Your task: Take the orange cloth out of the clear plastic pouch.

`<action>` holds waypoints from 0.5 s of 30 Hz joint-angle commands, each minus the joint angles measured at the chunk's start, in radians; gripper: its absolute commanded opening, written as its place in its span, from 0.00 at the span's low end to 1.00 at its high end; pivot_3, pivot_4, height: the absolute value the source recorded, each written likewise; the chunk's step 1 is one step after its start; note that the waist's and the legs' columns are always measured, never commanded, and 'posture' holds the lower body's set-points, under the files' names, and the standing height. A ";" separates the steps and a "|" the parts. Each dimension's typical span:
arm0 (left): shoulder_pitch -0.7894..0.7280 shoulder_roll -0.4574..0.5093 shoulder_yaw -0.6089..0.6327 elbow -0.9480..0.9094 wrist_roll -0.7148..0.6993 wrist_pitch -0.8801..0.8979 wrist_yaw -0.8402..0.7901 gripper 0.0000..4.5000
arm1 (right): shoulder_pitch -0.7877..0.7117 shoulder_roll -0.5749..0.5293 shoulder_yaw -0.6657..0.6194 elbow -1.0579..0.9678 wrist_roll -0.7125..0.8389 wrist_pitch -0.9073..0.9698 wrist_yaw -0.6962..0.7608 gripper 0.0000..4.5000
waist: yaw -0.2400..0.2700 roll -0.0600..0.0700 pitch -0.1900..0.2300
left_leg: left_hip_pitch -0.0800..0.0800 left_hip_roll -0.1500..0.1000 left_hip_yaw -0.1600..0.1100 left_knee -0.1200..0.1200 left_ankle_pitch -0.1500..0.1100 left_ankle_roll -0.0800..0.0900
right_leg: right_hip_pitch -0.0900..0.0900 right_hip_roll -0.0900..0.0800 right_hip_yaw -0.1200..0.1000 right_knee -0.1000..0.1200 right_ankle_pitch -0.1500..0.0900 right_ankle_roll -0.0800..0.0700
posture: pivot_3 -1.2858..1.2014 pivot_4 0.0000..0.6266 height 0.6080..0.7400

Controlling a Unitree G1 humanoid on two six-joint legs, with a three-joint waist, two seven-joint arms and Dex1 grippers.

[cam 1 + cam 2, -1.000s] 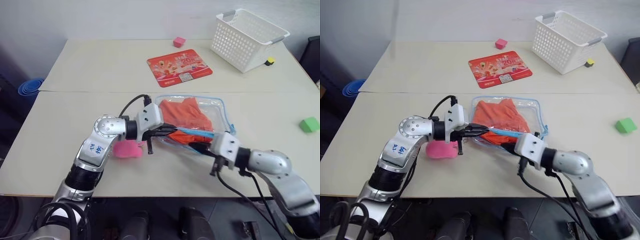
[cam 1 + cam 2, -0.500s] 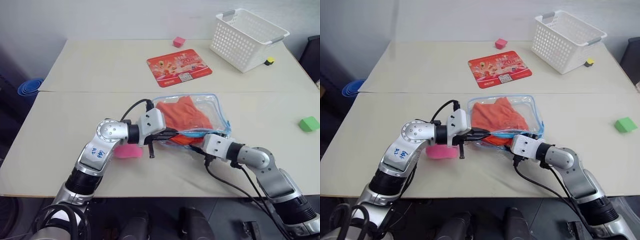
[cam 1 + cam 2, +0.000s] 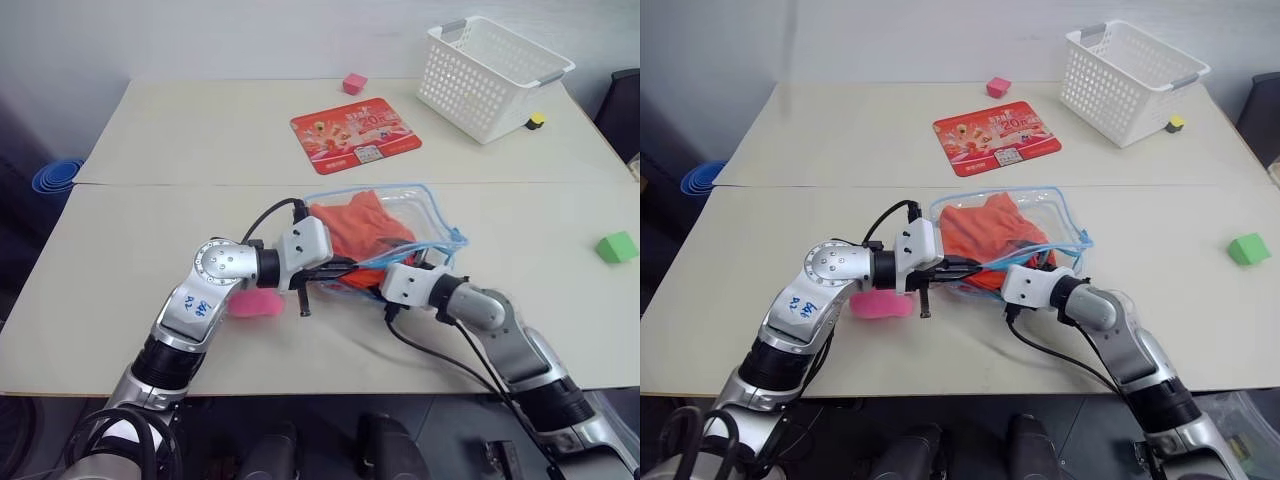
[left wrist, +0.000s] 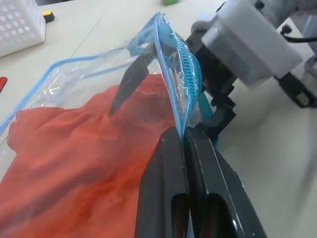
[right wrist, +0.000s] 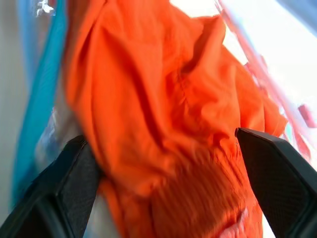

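The clear plastic pouch [image 3: 385,235] lies on the table [image 3: 200,150], on the front half near the middle and well inside the front edge, with the orange cloth [image 3: 355,228] still inside it.

1. Keep the left gripper [image 4: 184,141] as it is: its fingers are pressed together on the pouch's light blue zipper edging, holding one lip of the mouth raised. Do not relax this pinch; it is what keeps the mouth open and anchors the pouch.

2. The right gripper [image 5: 163,163] has its fingers spread wide, one to either side of a fold of the cloth at the pouch mouth. One finger shows dark through the plastic in the left wrist view, so it appears to be inside the pouch.

3. Before closing, confirm that only fabric lies between the fingers. Catching the plastic wall or the zipper edging would likely drag the pouch along.

4. Close firmly on a thick bunch of cloth, not a thin edge, which may slip.

5. Withdraw away from the left gripper, along the line of the opening, so the cloth slides clear of the lips.
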 commanded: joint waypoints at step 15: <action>-0.054 -0.075 0.087 -0.035 -0.119 0.119 0.092 0.00 | -0.059 0.021 0.093 0.198 -0.141 -0.177 -0.068 0.19 | -0.011 -0.001 -0.001 | 0.002 0.001 0.000 0.000 0.001 -0.001 | 0.001 0.000 0.001 0.001 0.000 0.000 | 0.52 0.24 1.00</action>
